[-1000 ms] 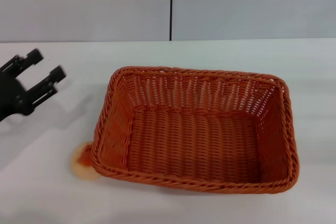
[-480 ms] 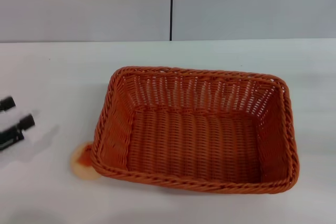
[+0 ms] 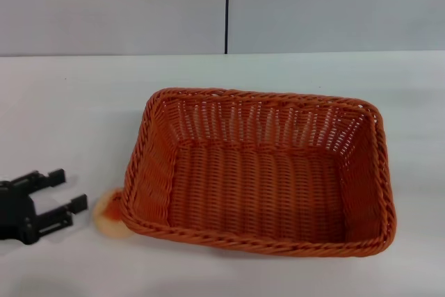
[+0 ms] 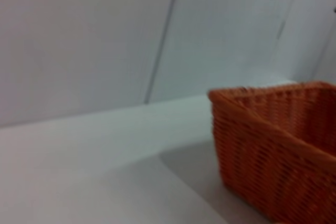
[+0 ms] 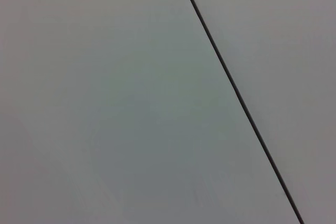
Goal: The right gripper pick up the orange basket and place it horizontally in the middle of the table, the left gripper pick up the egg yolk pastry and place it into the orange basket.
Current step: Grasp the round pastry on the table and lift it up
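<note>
Your orange basket [image 3: 261, 172] already sits flat near the middle of the white bench [image 3: 69, 102], with its long side running from left to right, so that part of the job looks done. What is left is the egg yolk pastry [image 3: 108, 215]. It lies on the bench right against the basket's near left corner, partly tucked under the woven rim, so you only see some of it. Your left pincer [image 3: 62, 189] is low over the bench just to the left of the pastry, near it but not touching. Its two block-tipped fingers [image 3: 75, 204] are spread apart with nothing between them, and they point to the right, straight toward the pastry and the basket. So the thing you want lies to the right of the pincer, a little nearer to you, and the basket wall stands just behind it. The left arm is the only arm close by. The right pincer does not show in the head view, and its wrist view shows only a plain grey wall with a dark line, so you cannot tell how its fingers stand. You will likely need to slide in gently, because the rim may block a finger or the pastry may squash.
</note>
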